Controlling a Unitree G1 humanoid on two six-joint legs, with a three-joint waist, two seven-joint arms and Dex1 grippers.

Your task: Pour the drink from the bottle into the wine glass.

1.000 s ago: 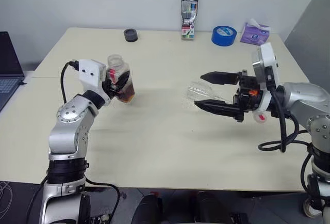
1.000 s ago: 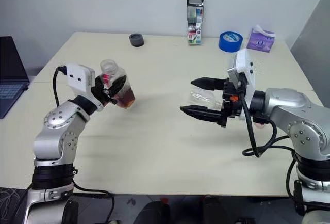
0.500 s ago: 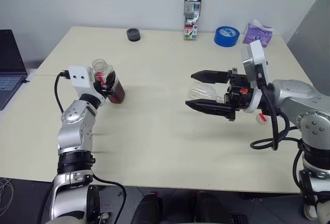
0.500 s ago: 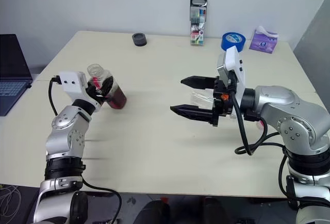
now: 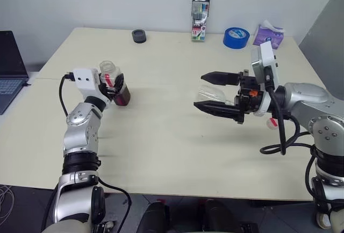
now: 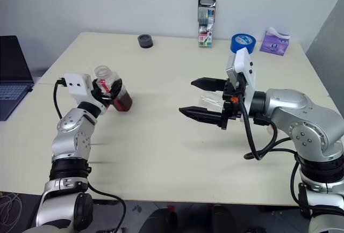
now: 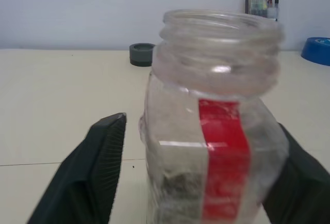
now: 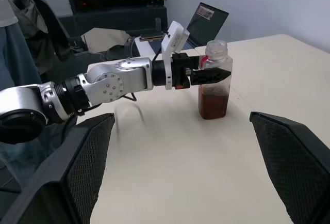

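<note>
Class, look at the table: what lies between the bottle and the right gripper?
Only bare table lies between the bottle and the right gripper; the right wrist view shows that gap too.

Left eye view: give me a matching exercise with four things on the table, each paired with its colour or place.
Things:
1. bottle
2. tape roll
3. tissue pack
4. small round puck

Descriptions:
a. purple
b. dark grey
c. blue
d. upright between the fingers of the left gripper

Pairs: 1-d, 2-c, 3-a, 4-b
</note>
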